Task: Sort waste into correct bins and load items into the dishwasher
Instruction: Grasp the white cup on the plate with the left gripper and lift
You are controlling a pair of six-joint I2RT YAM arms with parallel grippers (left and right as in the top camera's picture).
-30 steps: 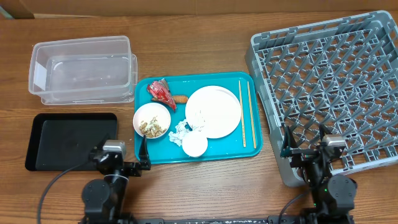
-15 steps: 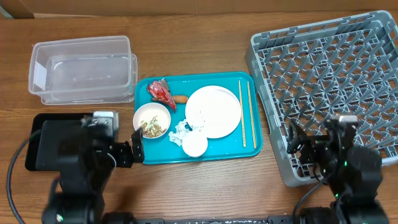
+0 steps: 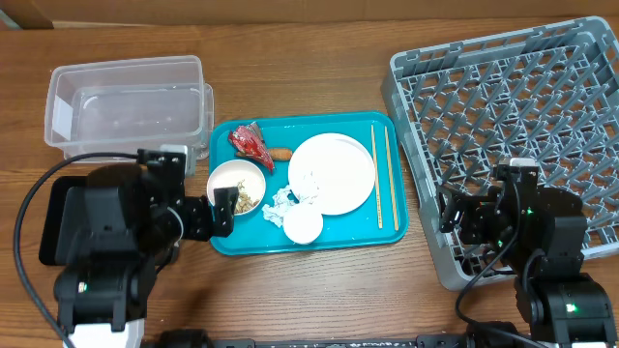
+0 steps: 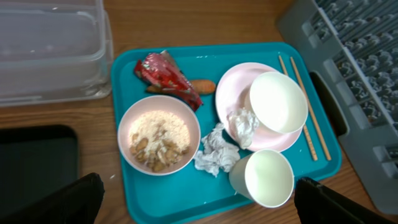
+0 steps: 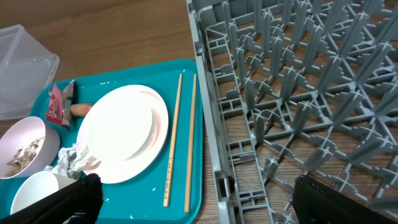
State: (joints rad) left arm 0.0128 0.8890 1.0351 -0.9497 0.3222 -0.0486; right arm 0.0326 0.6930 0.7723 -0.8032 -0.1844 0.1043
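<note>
Four waste bits: all lie on the teal tray [image 3: 309,244], none in a bin.
Tissue: crumpled white tissue [image 4: 214,155] sits tray centre-front, between scraps bowl, plate and cup; another wad lies on the plate's near edge.
Wrapper: red wrapper [image 3: 250,143] at the tray's back-left corner.
Carrot: carrot piece [image 3: 281,153] just right of the wrapper, beside the plate.
Scraps: food scraps [image 4: 155,143] inside the scraps bowl [image 4: 122,134], tray left side.
Plate: white plate [image 3: 334,174] on the tray, centre-right; a second bowl [image 4: 278,101] sits on it.
Cup: white cup [image 3: 303,224] at the tray's front edge, just beside the tissue.
Chopsticks: chopsticks [image 3: 383,174] side by side along the tray's right edge.
Bins: clear tub [image 3: 126,64] back-left of the tray; black tray [image 4: 34,168] front-left of it.
Rack: dish rack [image 3: 503,106] right of the tray, nothing loaded.
Left gripper: left gripper [image 3: 221,210] spread wide, holding nothing, at the tray's left edge by the scraps bowl.
Right gripper: right gripper [image 3: 450,215] spread wide, holding nothing, right of the tray at the rack's near corner.
Surface: wooden table [image 3: 319,68] under everything.
</note>
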